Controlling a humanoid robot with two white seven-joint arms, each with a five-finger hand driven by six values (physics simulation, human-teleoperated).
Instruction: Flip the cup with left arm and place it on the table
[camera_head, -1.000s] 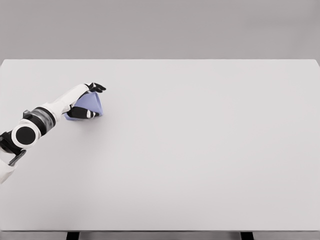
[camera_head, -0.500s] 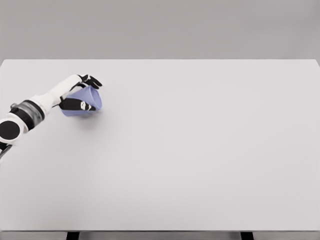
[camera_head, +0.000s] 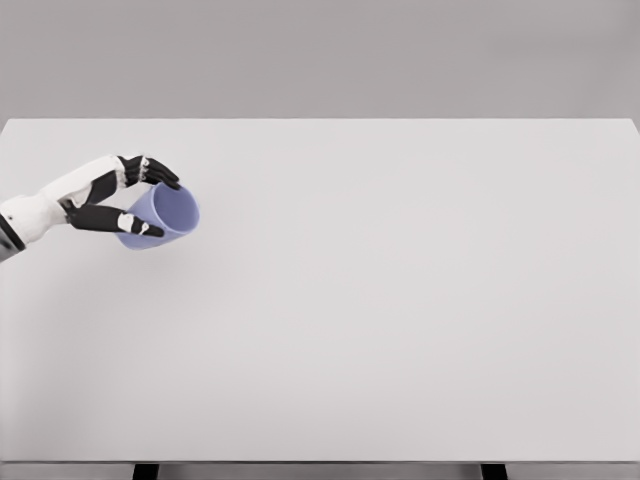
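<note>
Across nearly the whole head view there's just one big pale surface, plain white, reaching from the grey back wall down to the bottom edge. Over on its far left side the left robot hand comes in from the picture's edge, and that's the only arm showing (the right one isn't in view at all). The hand is closed around a blue cup: the upper fingers curl over the top of the cup wall and the thumb presses along the underside, so it's a pinch across the body rather than a full wrap.

The cup looks lifted off the surface and tipped on its side, open mouth facing right and a bit toward the camera, so I'd say the flip is roughly halfway there.

What worries me from here: that grip looks shallow, and a smooth tapered cup could squirt out of the pinch as the wrist turns. If it's let go before the base is level, it'll likely tip and roll. It's also close to the left edge, so a roll that way could take it off.
</note>
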